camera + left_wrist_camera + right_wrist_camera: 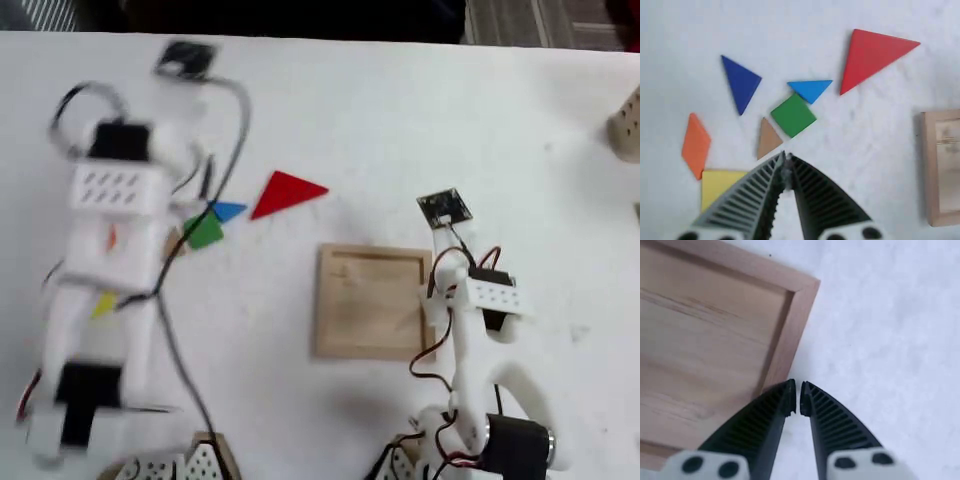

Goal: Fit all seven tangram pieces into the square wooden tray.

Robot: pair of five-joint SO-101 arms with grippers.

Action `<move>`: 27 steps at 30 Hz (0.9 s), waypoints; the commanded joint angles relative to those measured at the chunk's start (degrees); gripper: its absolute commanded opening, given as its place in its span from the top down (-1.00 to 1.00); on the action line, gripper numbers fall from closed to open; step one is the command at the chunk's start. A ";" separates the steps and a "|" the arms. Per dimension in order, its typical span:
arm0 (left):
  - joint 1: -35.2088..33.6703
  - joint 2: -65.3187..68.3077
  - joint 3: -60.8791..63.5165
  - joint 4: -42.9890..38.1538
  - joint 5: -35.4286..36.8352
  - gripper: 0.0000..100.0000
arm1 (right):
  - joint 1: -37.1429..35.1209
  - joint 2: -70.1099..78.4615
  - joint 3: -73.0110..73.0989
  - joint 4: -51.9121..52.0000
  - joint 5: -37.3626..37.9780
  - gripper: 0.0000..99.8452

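Note:
In the left wrist view my left gripper (786, 162) is shut and holds nothing, its tips just short of a tan triangle (768, 139). Around it on the white table lie a green square (793, 115), a light blue triangle (811, 89), a dark blue triangle (741, 81), a big red triangle (870, 55), an orange parallelogram (696, 145) and a yellow piece (720, 185) partly under the fingers. The square wooden tray (370, 300) holds no pieces. My right gripper (796, 395) is shut beside the tray's rim (790, 330), near a corner.
From above, the left arm (110, 220) covers most of the pieces; the red triangle (288, 193), light blue triangle (228, 211) and green square (205, 231) show beside it. The right arm (485, 295) stands at the tray's right side. Cables trail over the table.

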 commanded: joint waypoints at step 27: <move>-26.59 -38.37 70.51 -40.18 -0.53 0.95 | -21.76 16.57 -45.36 10.95 -20.48 0.93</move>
